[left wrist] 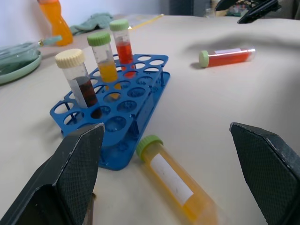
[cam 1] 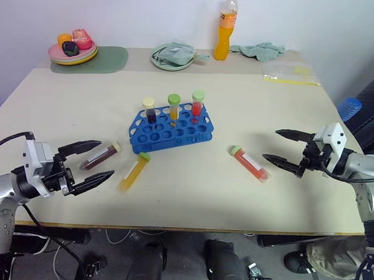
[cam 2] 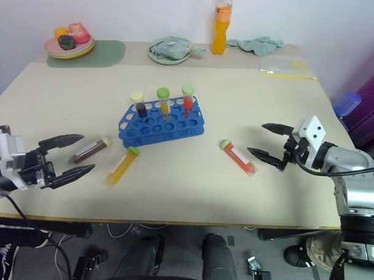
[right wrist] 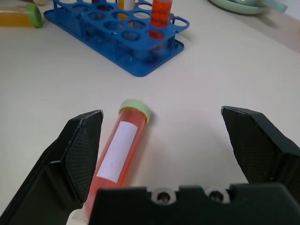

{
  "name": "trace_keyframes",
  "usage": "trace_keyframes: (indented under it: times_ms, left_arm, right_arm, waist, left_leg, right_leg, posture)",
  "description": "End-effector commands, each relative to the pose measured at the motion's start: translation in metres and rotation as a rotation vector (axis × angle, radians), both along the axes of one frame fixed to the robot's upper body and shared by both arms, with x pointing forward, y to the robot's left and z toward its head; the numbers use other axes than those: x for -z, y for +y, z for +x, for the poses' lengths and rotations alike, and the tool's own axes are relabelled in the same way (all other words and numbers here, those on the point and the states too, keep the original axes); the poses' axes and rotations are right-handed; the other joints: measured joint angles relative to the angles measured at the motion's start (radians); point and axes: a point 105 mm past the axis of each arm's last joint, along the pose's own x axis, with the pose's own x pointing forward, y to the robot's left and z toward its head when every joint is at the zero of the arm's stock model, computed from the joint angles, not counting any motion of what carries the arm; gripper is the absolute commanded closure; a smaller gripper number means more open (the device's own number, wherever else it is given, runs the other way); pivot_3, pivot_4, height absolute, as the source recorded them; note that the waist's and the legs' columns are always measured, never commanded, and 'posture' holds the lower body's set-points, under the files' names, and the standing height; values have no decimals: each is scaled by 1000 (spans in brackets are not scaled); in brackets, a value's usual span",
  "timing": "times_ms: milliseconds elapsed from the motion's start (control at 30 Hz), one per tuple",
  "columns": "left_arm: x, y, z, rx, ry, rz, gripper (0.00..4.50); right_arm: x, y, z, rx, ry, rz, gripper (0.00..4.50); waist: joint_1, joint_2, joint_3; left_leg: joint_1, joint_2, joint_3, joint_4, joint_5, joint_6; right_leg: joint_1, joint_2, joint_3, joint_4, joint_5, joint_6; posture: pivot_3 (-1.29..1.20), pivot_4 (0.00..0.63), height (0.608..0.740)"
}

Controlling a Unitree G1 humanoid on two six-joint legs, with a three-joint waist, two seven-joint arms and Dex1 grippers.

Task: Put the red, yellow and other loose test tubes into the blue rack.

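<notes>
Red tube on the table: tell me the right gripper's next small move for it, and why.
Probably ease the right gripper forward and down so its open fingers straddle the red tube, then close. The tube lies flat and loose just ahead of the gripper, outside the blue rack, which has free holes.

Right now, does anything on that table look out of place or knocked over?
Three capped tubes lie flat beside the blue rack: a dark tube, a yellow tube and a red tube. Nothing is spilled.
</notes>
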Motion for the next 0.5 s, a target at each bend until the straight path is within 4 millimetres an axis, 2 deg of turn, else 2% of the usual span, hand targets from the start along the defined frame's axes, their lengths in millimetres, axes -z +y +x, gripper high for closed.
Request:
trace_keyframes:
  times_ms: [33, 367, 500]
  left_arm:
    - [-3, -4, -2, 0, -39, 11, 88]
    - [-14, -1, 3, -26, -85, 31, 88]
    - [-20, -7, 6, -40, -114, -8, 88]
  right_arm:
    - [-17, 2, 7, -21, -60, -13, 0]
    - [-15, 10, 17, -15, -51, 40, 0]
    - [-17, 31, 19, -29, -45, 60, 0]
  waist:
    - [0, 0, 0]
    - [5, 0, 0]
    - [-2, 0, 0]
  left_leg:
    - [0, 0, 0, 0, 0, 0]
    - [0, 0, 0, 0, 0, 0]
    - [0, 0, 0, 0, 0, 0]
  right_leg:
    - [0, 0, 0, 0, 0, 0]
    - [0, 0, 0, 0, 0, 0]
    - [0, 0, 0, 0, 0, 0]
  posture:
    - [0, 150, 740]
    - [0, 150, 740]
    - [0, 150, 740]
